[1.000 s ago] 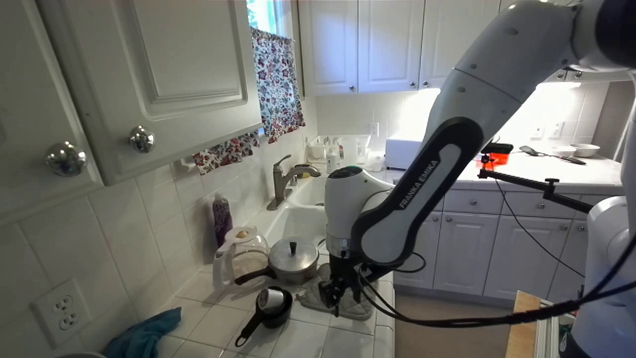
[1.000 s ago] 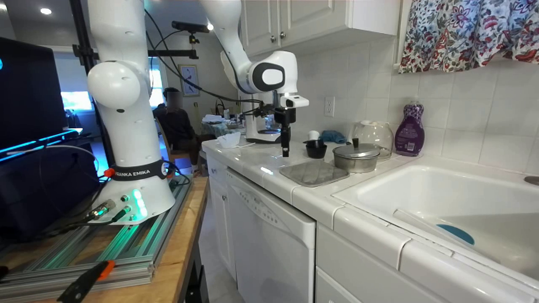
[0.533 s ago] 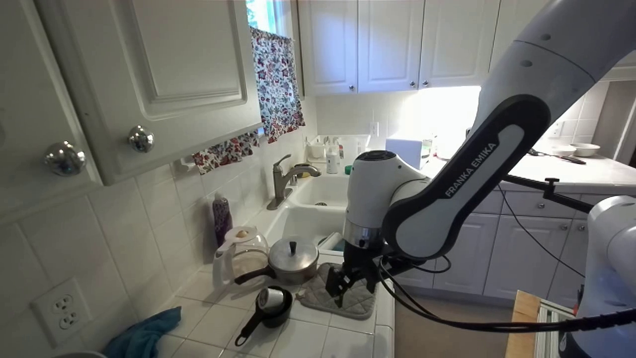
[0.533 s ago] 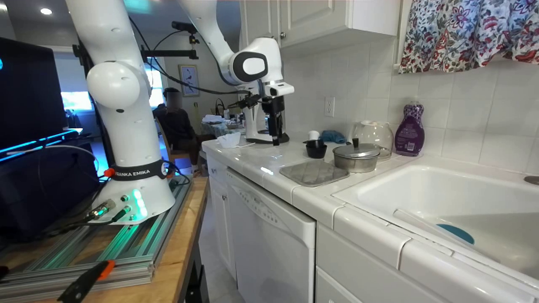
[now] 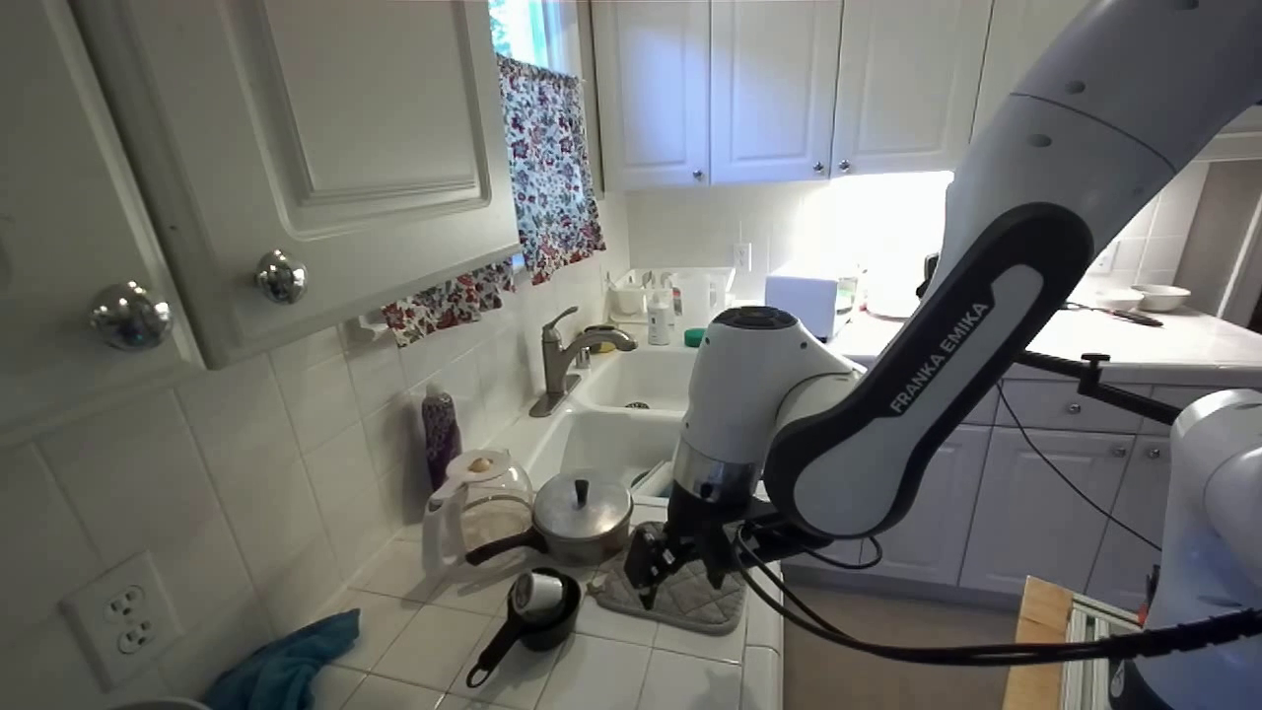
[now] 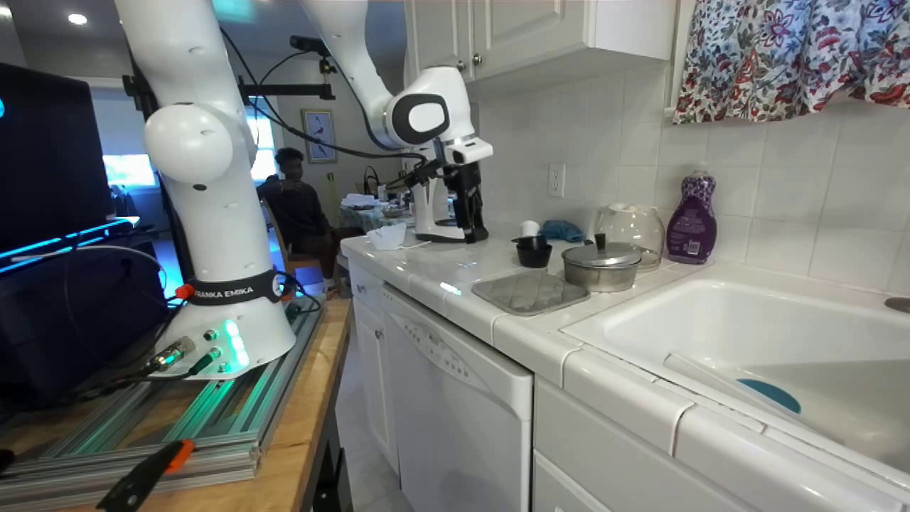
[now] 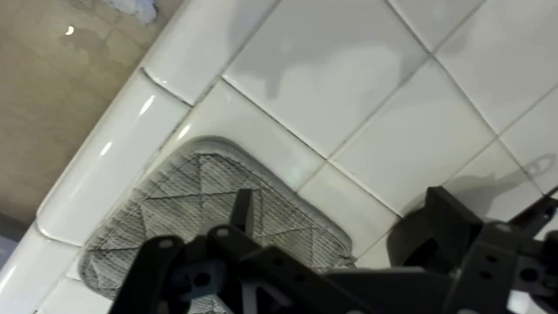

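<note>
- The gripper (image 7: 341, 198) hangs above the tiled counter (image 7: 405, 135), its two fingers (image 7: 242, 210) wide apart.
- Nearest, below it, a grey quilted pad (image 5: 690, 603) lies flat by the counter's right edge in an exterior view.
- Left of the pad stands a black cup (image 5: 554, 627), a small pale cup (image 5: 539, 593) tilted inside it.
- Farther off sits a lidded saucepan (image 5: 584, 528), with a glass carafe (image 5: 500, 515) just left of it.
- Beyond these is the sink (image 5: 592, 441).

A grey, quilted pot holder (image 7: 183, 211) with rounded corners lies flat on the white-tiled bench (image 7: 362, 100) near its edge, and just beside it a black cup (image 5: 552, 634) stands upright, its long handle (image 5: 501, 647) pointing away, a small white container (image 5: 538, 593) resting at its mouth.
</note>
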### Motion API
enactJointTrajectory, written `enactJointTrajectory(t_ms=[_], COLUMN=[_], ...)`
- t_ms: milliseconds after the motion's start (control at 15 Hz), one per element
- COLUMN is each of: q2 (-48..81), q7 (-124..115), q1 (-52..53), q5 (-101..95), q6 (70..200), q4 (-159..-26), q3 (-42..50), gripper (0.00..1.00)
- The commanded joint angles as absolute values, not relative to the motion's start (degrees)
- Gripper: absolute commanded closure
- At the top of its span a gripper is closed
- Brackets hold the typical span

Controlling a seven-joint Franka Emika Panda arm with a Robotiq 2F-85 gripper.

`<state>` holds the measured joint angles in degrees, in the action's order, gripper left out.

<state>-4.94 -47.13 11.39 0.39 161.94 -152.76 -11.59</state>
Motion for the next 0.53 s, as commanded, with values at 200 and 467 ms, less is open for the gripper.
enactJointTrajectory(t_ms=[200,467], q2=[1.6,0.5], q7=[-74.1,-89.8], q1=[9.8,11.2], q5=[-14.8,-28.4], q6=[180.2,182.1], q4=[-152.3,-149.1], q3=[-14.4,-10.1], gripper=[0.0,0.0])
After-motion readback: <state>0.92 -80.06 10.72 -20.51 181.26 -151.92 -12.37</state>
